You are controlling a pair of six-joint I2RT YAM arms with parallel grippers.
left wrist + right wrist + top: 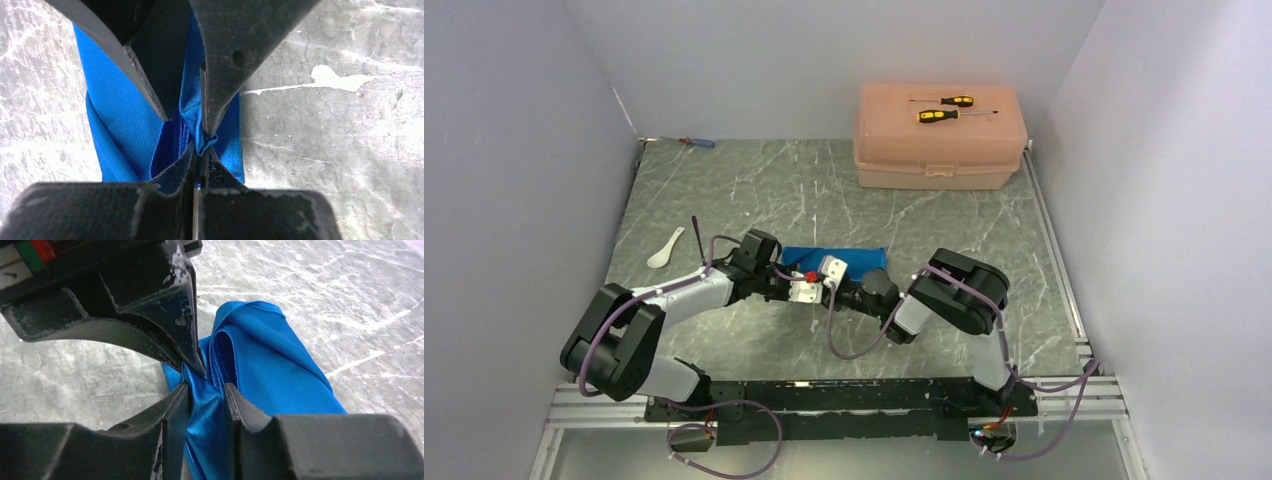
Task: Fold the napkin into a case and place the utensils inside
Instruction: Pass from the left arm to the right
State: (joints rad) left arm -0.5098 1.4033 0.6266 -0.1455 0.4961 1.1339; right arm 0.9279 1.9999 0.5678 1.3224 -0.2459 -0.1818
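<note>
Napkin (pixel 864 257), blue, lay bunched on the surface (pixel 824 190); left hand (pixel 202 150) pressed together, pinching its edge; right hand (pixel 207 400) straddled a fold beside it, grip not determinable; by judgement, folding wanted both hands seated on matching layers, then drawn level without slack.

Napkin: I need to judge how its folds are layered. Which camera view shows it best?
The right wrist view: the napkin fills the middle, its layered folds plain. The left wrist view shows it pinched in the left pincer, much hidden by fingers. The top view shows only a partly covered blue patch.
</note>
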